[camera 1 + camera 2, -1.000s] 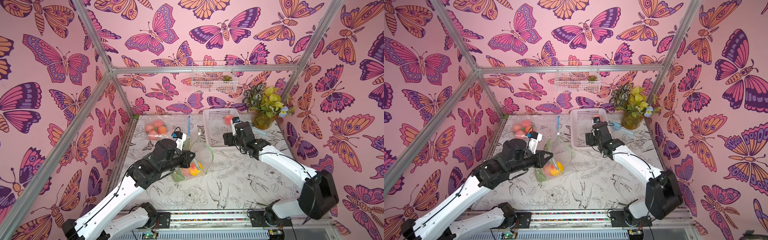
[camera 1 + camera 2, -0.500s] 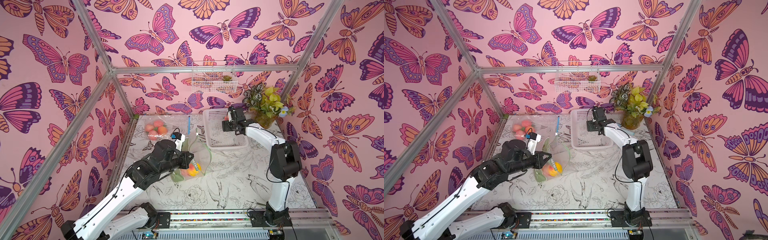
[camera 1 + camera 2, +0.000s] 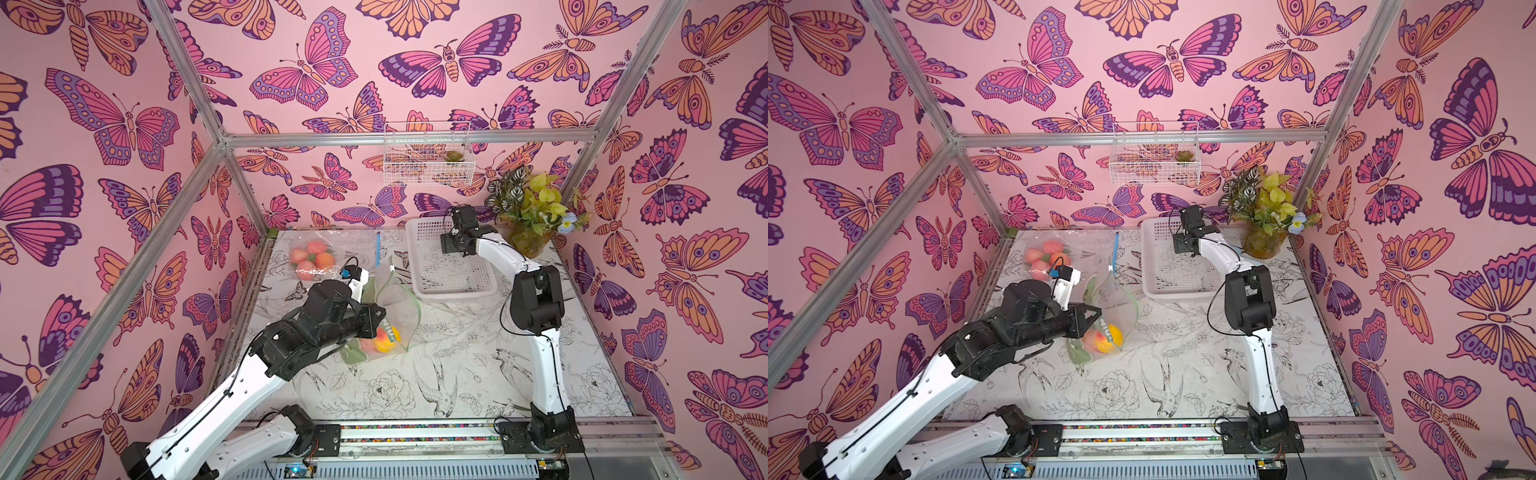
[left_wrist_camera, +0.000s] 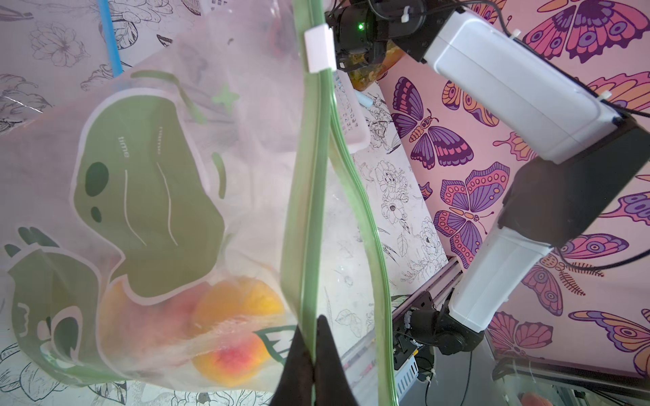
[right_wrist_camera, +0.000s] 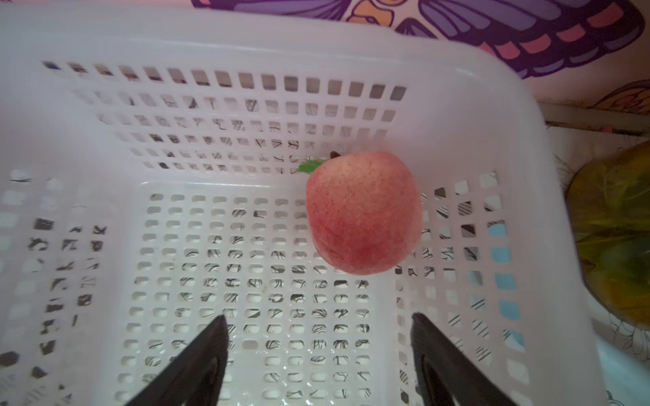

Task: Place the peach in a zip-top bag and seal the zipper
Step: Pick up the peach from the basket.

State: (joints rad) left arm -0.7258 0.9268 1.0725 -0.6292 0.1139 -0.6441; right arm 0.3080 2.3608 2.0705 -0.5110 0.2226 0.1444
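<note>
Pink walls [image 3: 353,50] printed with purple and orange butterflies, framed by aluminium bars [image 3: 316,139]; white wire shelf [image 3: 428,168] hung on back wall; flower vase [image 3: 530,243] in far corner; tabletop [image 3: 478,365] inked with birds and blooms; even, bright light

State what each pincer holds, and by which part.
Left pincer: the bag, by its green zipper strip. Right pincer: open, nothing held.

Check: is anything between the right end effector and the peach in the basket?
Nothing visible. The right end effector is open over the white basket, with only bare basket floor between it and the peach.
</note>
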